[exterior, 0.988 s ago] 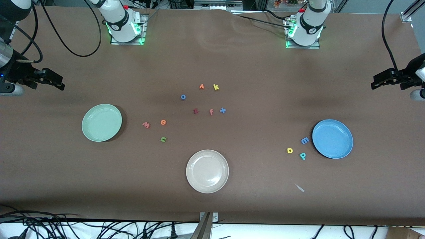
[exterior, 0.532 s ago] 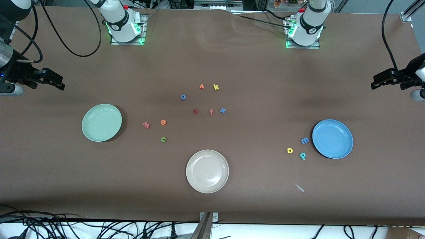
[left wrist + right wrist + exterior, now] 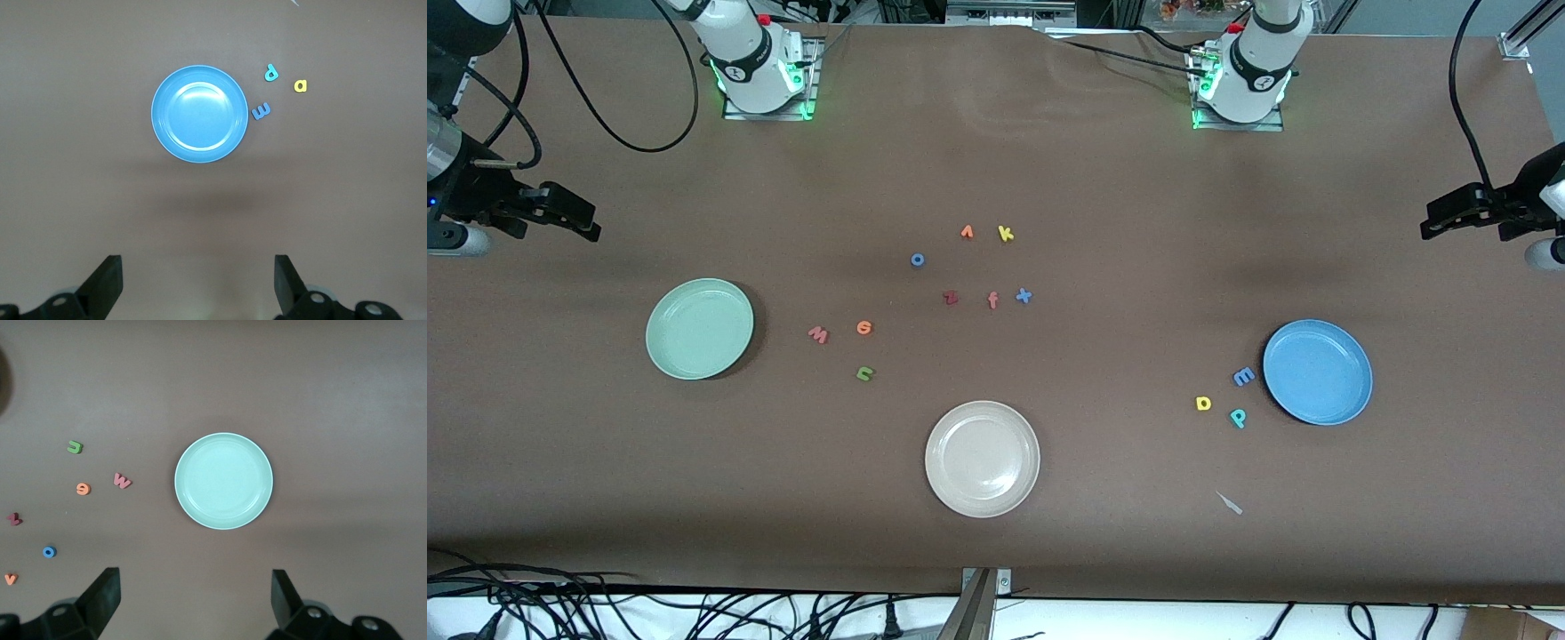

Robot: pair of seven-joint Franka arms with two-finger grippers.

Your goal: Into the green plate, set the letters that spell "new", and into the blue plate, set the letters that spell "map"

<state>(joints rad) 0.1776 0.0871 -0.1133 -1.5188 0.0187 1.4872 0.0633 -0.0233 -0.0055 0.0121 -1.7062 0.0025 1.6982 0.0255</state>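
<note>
The green plate (image 3: 699, 329) lies empty toward the right arm's end. Beside it lie the salmon w (image 3: 818, 335), orange e (image 3: 863, 328) and green n (image 3: 863, 373). The blue plate (image 3: 1317, 372) lies empty toward the left arm's end, with the blue m (image 3: 1243, 377), yellow a (image 3: 1203, 404) and teal p (image 3: 1238, 417) next to it. My right gripper (image 3: 587, 220) hangs open and empty over bare table at its end. My left gripper (image 3: 1430, 222) hangs open and empty over bare table at its own end. Each wrist view shows its own plate: green plate (image 3: 223, 481), blue plate (image 3: 199, 113).
A cream-white plate (image 3: 982, 458) sits nearest the front camera. Mid-table lie an orange pointed letter (image 3: 967, 232), yellow k (image 3: 1006, 234), blue o (image 3: 917, 260), dark red z (image 3: 951, 298), pinkish f (image 3: 992, 300) and blue x (image 3: 1024, 296). A grey scrap (image 3: 1230, 503) lies nearer the camera than the p.
</note>
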